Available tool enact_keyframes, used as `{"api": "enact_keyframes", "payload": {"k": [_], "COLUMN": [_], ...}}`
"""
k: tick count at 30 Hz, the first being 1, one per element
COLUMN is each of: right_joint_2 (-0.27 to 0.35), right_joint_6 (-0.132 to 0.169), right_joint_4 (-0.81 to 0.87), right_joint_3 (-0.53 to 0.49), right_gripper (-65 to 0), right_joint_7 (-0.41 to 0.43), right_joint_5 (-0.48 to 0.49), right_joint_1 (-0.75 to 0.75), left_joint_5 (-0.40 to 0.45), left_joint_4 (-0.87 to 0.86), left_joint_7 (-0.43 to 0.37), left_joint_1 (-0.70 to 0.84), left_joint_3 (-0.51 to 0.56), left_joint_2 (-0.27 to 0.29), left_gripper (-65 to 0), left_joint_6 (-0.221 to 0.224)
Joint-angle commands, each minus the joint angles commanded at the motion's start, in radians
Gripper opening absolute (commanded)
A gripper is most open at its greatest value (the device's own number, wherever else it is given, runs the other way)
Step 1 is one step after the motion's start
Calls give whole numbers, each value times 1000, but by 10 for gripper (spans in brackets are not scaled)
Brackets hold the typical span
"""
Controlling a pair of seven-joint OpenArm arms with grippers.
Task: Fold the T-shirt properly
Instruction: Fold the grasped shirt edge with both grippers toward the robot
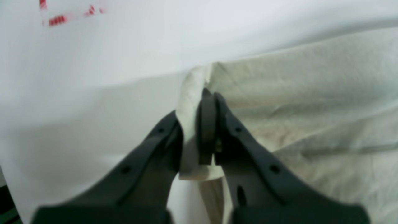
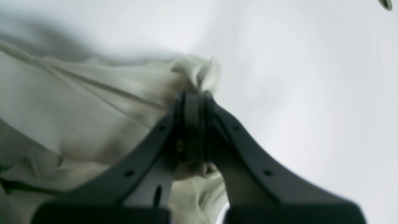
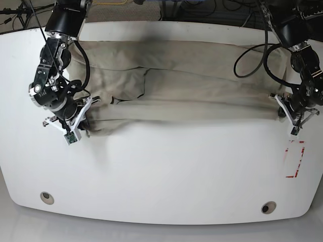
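Observation:
The light khaki T-shirt (image 3: 181, 83) lies stretched across the far half of the white table (image 3: 161, 171), pulled taut between the two arms. My left gripper (image 1: 203, 93) is shut on a bunched edge of the T-shirt (image 1: 304, 105) at the base view's right (image 3: 280, 109). My right gripper (image 2: 194, 93) is shut on the opposite bunched edge of the T-shirt (image 2: 93, 102) at the base view's left (image 3: 88, 113). Both held edges are lifted slightly off the table.
A red dashed rectangle mark (image 3: 295, 159) is on the table near the right edge; it also shows in the left wrist view (image 1: 57, 20). Two round holes (image 3: 46, 197) (image 3: 268, 207) sit near the front edge. Cables (image 3: 252, 55) hang by the arm at the back right.

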Motion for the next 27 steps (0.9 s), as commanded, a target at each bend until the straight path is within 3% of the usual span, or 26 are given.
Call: {"api": "enact_keyframes", "payload": {"k": [13,27], "right_joint_2": [-11,-14], "right_joint_6": [0,0], "right_joint_4": [94,100], "right_joint_3": [80,89], "right_gripper": [-650,-650], "right_joint_7": [-48,-66], "right_joint_5": [2,2], "right_joint_1": [-144,-253], "left_joint_5": [2,2], "left_joint_4": [143,146], "left_joint_7": [0,0], "left_joint_1": [170,302], "left_joint_3": [0,0], "left_joint_2": [-2,-29], "left_gripper": [-650,-649], "left_joint_6": [0,0]}}
